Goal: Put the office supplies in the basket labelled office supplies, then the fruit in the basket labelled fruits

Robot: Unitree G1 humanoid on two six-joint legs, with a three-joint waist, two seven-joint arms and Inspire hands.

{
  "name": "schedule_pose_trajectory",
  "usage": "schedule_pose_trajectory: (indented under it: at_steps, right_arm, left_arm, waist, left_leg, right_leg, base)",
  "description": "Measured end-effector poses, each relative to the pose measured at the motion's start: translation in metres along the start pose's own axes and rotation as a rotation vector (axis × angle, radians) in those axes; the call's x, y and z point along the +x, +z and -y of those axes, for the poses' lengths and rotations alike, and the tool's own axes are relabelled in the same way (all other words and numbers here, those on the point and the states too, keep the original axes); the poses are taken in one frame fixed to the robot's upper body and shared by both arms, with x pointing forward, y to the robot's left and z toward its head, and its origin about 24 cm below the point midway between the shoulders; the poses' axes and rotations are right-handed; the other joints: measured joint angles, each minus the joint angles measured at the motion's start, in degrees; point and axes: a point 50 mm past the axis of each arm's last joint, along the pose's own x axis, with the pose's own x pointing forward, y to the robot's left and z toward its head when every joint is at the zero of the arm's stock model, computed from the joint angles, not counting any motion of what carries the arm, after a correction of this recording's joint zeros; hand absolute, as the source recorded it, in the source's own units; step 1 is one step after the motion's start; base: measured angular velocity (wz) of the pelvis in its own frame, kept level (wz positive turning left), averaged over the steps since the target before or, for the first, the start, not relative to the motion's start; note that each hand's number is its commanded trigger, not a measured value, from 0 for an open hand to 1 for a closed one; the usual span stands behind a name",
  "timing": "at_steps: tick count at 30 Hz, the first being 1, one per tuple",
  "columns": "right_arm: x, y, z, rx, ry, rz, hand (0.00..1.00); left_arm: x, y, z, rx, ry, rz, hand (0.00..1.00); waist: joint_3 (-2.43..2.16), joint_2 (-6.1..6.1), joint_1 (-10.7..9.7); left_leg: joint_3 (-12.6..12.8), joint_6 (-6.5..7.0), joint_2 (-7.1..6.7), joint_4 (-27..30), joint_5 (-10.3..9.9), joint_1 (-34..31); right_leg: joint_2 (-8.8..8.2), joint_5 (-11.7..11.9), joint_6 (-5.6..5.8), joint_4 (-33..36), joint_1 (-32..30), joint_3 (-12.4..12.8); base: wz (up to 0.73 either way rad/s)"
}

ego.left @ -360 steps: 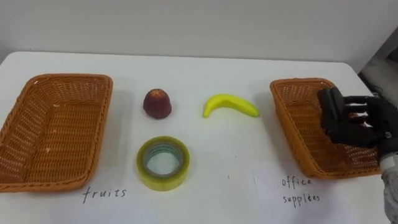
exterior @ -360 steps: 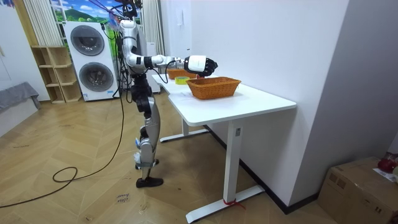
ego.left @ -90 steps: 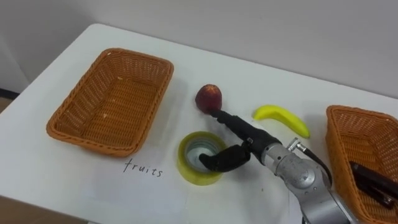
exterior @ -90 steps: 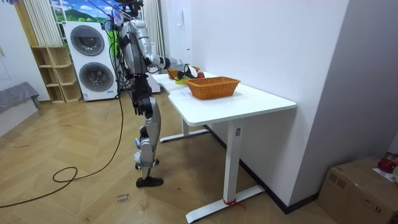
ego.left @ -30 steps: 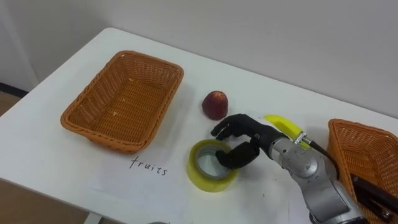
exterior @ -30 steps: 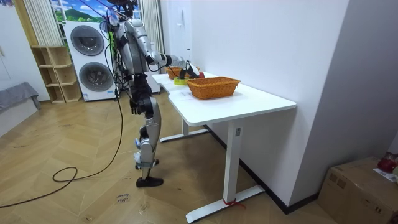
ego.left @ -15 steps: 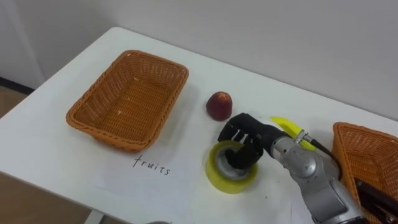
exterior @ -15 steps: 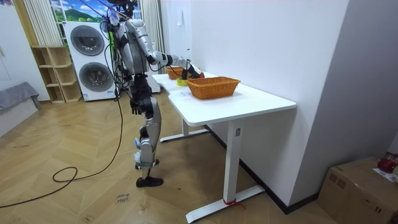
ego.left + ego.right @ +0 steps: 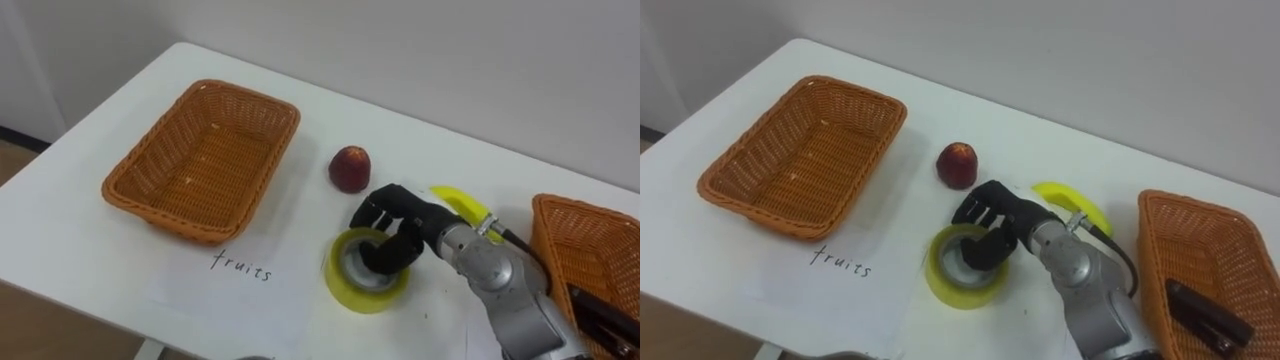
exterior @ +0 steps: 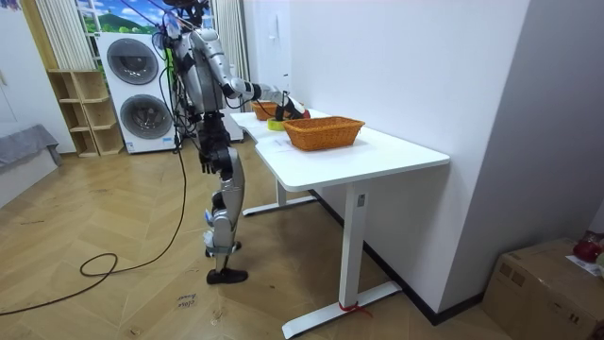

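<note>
White tabletop [image 9: 70,245] runs across the eye views with a pale wall behind it. An empty wicker basket [image 9: 135,170] sits at the upper left. A sheet of paper [image 9: 235,298] with a handwritten word lies just below it. A second wicker basket [image 9: 572,240] sits at the right edge of the frame, with a dark object [image 9: 1205,312] lying in its lower corner.

Near the middle, a red apple [image 9: 349,169] stands alone on the table. A banana [image 9: 462,206] lies to its right, partly behind the robot's forearm. A yellow tape roll [image 9: 366,296] lies flat below the apple, at the lower centre. The right hand [image 9: 392,222] comes in from the lower right and is clamped on the roll's far rim, with fingers outside the edge and the thumb in the hole.

The room view shows the robot standing at the table's far end on a herringbone wood floor [image 10: 113,302]. Two stacked washing machines [image 10: 142,90] and an open shelf [image 10: 80,113] stand behind it. A cardboard box [image 10: 552,283] sits at the lower right. The left hand [image 10: 201,162] hangs by its hip; whether it is open or closed cannot be told.
</note>
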Motion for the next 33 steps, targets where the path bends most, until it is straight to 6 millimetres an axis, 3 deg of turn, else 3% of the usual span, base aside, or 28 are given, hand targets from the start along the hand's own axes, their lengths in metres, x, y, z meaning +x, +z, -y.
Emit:
schedule_pose_trajectory:
  at_steps: [6, 11, 16, 21, 24, 33]
  right_arm:
    - [-0.008, 0.002, -0.003, 0.002, -0.019, 0.028, 1.0]
    - [-0.016, 0.003, 0.0, 0.021, -0.043, 0.057, 1.0]
    - [-0.021, -0.004, 0.012, 0.038, -0.089, 0.041, 1.0]
    - [-0.031, -0.004, 0.028, 0.046, -0.192, 0.052, 1.0]
    - [-0.036, -0.006, 0.04, 0.058, -0.258, 0.051, 1.0]
    - [-0.054, -0.015, 0.07, 0.112, -0.42, 0.044, 1.0]
  left_arm:
    - [-0.001, -0.005, 0.005, -0.001, -0.002, -0.014, 0.0]
    - [-0.002, -0.01, 0.013, -0.005, -0.026, -0.018, 0.0]
    - [-0.003, -0.011, 0.016, -0.01, -0.036, -0.004, 0.0]
    - [-0.003, -0.012, 0.015, -0.017, -0.033, 0.006, 0.0]
    - [-0.003, -0.009, 0.016, -0.026, -0.033, 0.01, 0.0]
    - [-0.004, -0.015, 0.016, -0.047, -0.035, 0.013, 0.0]
  waist:
    - [0.13, 1.57, -1.52]
    - [0.26, 3.97, -4.0]
    - [0.11, 3.89, -7.28]
    - [0.03, 3.95, -7.99]
    - [-0.35, 3.99, -9.0]
    - [-0.24, 4.32, -11.93]
  left_leg:
    - [0.41, 0.04, -0.07, -0.05, 0.01, 0.14]
    - [1.54, 0.21, -0.05, -0.51, 0.13, 0.41]
    - [1.66, 0.24, -0.09, -0.47, 0.3, -0.09]
    - [3.07, 0.24, 0.14, -0.82, 0.3, 0.71]
    - [4.0, 0.25, 0.21, -1.14, 0.3, 1.23]
    - [4.76, 0.25, 0.33, -1.65, 0.29, 2.11]
  right_leg:
    - [-0.11, 0.0, 0.0, -0.01, -0.09, 0.77]
    - [-0.17, -0.01, 0.01, 0.13, -0.59, 2.26]
    - [-0.22, -0.01, 0.01, 0.23, -1.2, 2.41]
    - [-0.06, 0.0, 0.01, 0.22, -1.24, 3.86]
    - [-0.01, 0.02, 0.04, 0.23, -1.22, 4.7]
    - [0.07, 0.02, 0.04, 0.44, -0.94, 5.54]
  base:
    - [-0.03]
    - [-0.12]
    - [-0.01]
    - [-0.15]
    - [-0.11]
    - [-0.05]
